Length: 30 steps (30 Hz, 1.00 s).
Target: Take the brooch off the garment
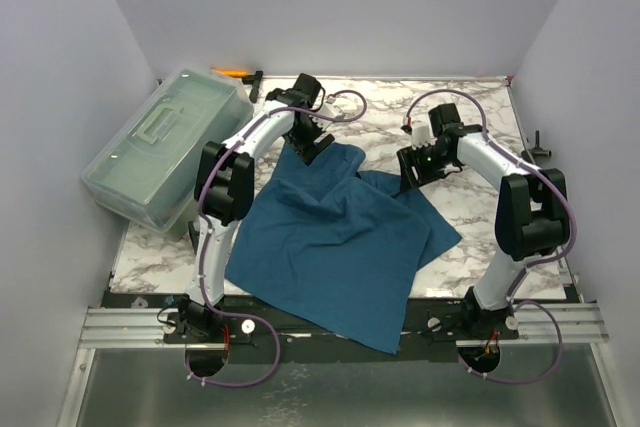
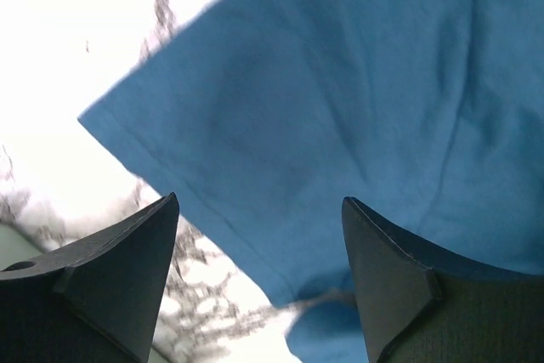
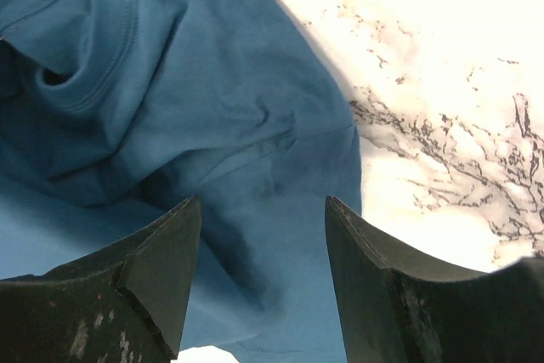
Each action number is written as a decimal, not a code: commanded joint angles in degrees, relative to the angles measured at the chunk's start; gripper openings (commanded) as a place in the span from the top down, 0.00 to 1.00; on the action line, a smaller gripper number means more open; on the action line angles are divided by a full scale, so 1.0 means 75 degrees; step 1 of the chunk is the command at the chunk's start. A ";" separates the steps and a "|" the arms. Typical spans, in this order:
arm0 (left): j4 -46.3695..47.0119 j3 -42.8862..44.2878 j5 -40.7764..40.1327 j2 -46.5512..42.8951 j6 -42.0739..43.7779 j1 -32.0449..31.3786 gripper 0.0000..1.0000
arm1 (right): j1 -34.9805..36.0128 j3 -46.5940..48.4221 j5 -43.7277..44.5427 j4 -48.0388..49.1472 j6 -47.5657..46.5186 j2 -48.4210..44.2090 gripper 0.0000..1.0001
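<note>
The teal-blue T-shirt [image 1: 340, 237] lies crumpled on the marble table, spread from the middle toward the near edge. The brooch is not visible in any view. My left gripper [image 1: 312, 142] is open just above the shirt's far left corner; the left wrist view shows the hemmed cloth [image 2: 340, 108] between and beyond the fingers [image 2: 119, 269]. My right gripper [image 1: 410, 175] is open at the shirt's far right edge; the right wrist view shows folded cloth and the neck rib [image 3: 110, 65] ahead of its fingers [image 3: 382, 286].
A clear plastic lidded box [image 1: 165, 147] stands at the far left. An orange-handled tool [image 1: 235, 73] lies behind it by the back wall. Bare marble tabletop [image 1: 480, 107] shows at the back right. White walls close in three sides.
</note>
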 commanded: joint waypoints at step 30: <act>-0.0584 0.2593 -0.1611 0.2704 -0.0424 0.0839 0.71 | -0.1600 0.0811 0.2657 0.0847 -0.1580 0.1607 1.00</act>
